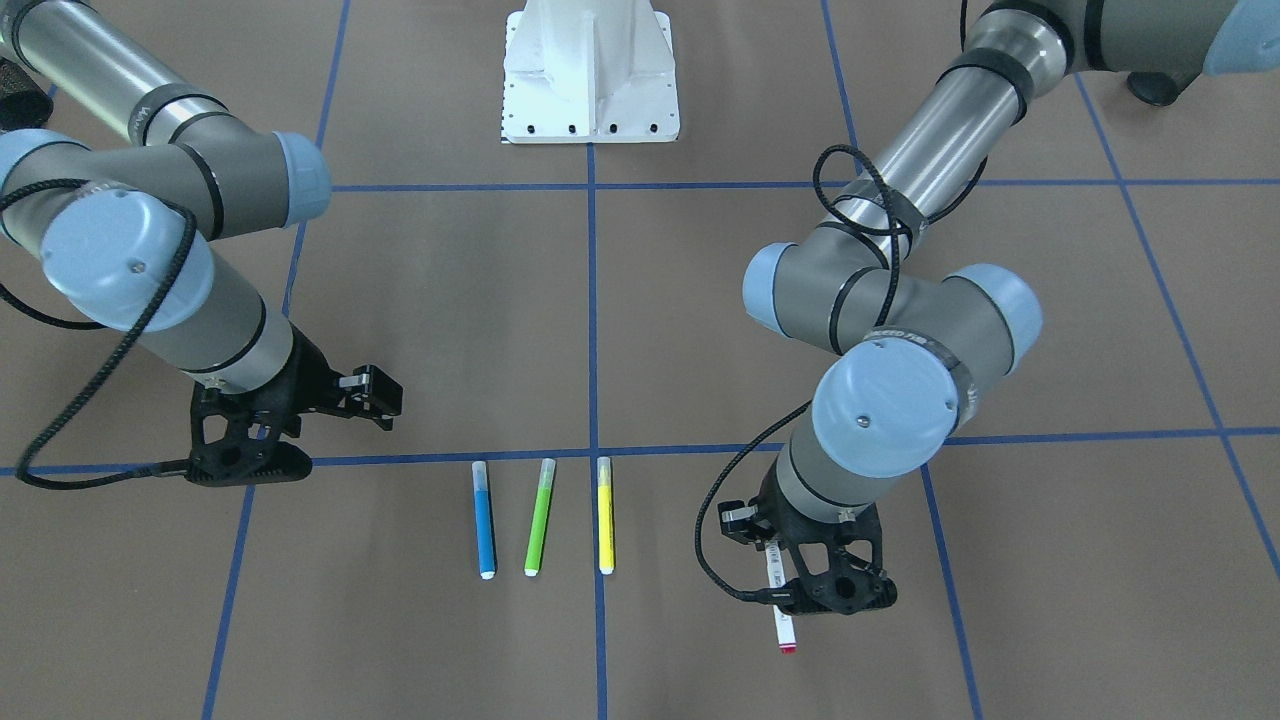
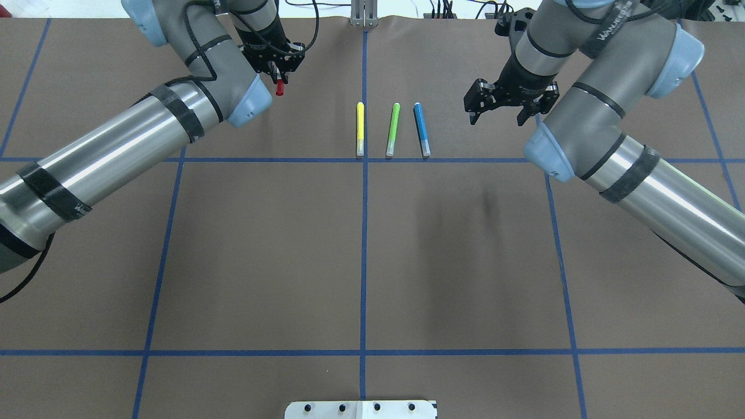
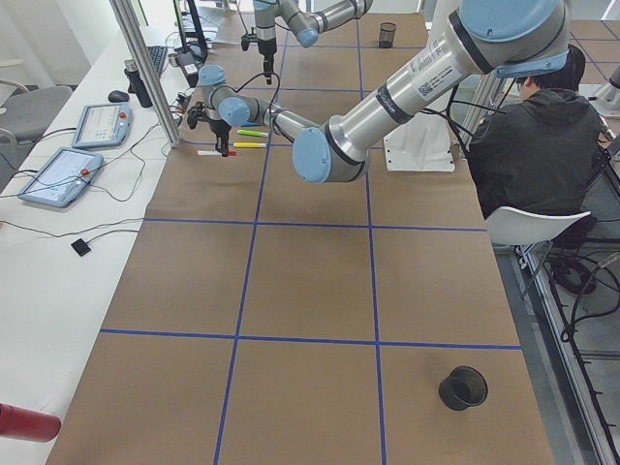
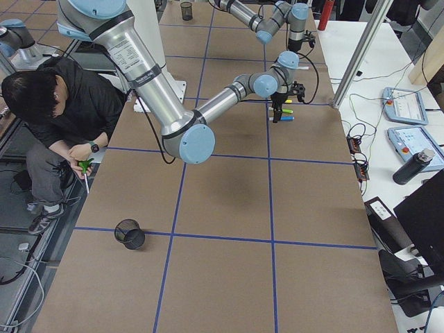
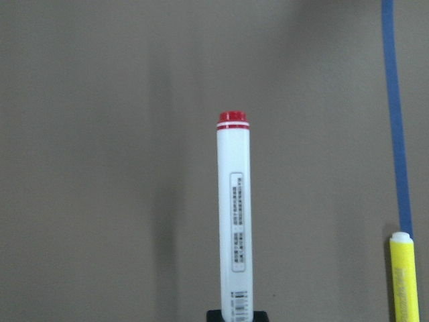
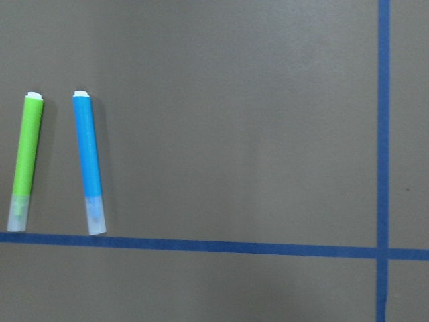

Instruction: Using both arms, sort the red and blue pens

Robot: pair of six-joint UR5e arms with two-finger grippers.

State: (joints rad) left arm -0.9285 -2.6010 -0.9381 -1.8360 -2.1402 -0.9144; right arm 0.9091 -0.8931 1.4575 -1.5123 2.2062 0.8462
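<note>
Pinching red pen (image 5: 234,221), left gripper (image 2: 279,74) sits far side, left; right gripper (image 2: 496,119) spread wide, far side, right of blue pen (image 2: 422,129), not touching.

We count one red pen (image 5: 234,215), one blue pen (image 1: 484,520), one green marker (image 1: 539,520), one yellow marker (image 1: 605,515), two robot arms (image 1: 900,330) (image 1: 150,280), two black cups (image 3: 462,387) (image 3: 387,34), one person (image 3: 538,145)

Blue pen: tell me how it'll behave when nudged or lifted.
The blue pen is a slim round barrel lying flat, so a sideways nudge would probably roll it toward the green marker beside it. It looks rigid and light; the open right gripper should lift it easily, though the smooth plastic may slip.
</note>
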